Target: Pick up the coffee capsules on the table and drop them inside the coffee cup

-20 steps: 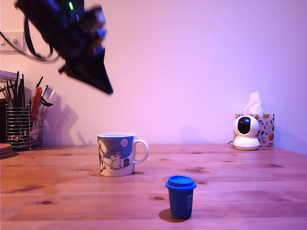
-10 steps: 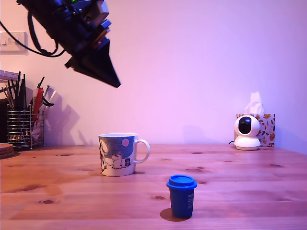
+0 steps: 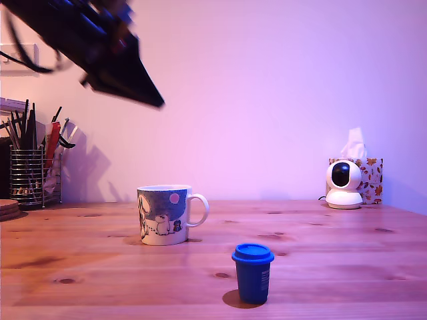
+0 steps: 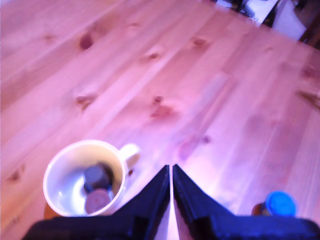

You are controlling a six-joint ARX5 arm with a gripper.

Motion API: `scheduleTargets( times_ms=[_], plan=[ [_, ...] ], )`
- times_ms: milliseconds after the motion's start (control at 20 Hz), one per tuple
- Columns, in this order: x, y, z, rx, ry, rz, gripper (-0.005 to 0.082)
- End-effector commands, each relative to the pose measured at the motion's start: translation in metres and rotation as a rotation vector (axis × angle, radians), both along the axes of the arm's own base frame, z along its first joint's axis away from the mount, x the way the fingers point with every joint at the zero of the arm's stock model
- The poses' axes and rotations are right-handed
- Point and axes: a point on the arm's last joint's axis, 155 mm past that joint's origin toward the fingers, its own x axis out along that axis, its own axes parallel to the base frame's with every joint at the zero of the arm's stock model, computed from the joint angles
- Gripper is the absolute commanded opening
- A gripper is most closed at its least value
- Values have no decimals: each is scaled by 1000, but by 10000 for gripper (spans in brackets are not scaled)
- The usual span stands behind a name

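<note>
Exterior view: the pincer (image 3: 157, 102) hangs high above the wooden table (image 3: 333, 233), up in the view's left corner, its dark tip pointing down toward the view's right. Nothing shows at its tip. The mug (image 3: 165, 215) stands on the table well below the pincer, about under its tip, handle to the view's right. A blue capsule (image 3: 253, 273) stands upright, lid up, lower still and to the view's right of the mug, apart from it. A wire pen holder (image 3: 28, 175) sits below the pincer at the view's left edge; a small white camera (image 3: 343, 184) and a tissue box (image 3: 368, 175) sit far off at the view's right.

Wrist view: the pincer (image 4: 172, 172) has its two fingers pressed together, only a thin seam between them, nothing gripped. The mug (image 4: 85, 176) lies just beside the fingertips, with two round capsule-like objects (image 4: 97, 187) inside. The blue capsule (image 4: 279, 203) stands on the pincer's other side, clear of it.
</note>
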Motion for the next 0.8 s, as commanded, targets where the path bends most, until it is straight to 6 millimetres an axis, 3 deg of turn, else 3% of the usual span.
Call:
scheduleTargets(
  times_ms=[0,400,750],
  plan=[
    [-16,0,-2,-26,-31,-34,-23],
    [-71,7,-19,-100,-66,-124,-23],
    [-99,19,-61,-76,-2,-122,-23]
  ],
)
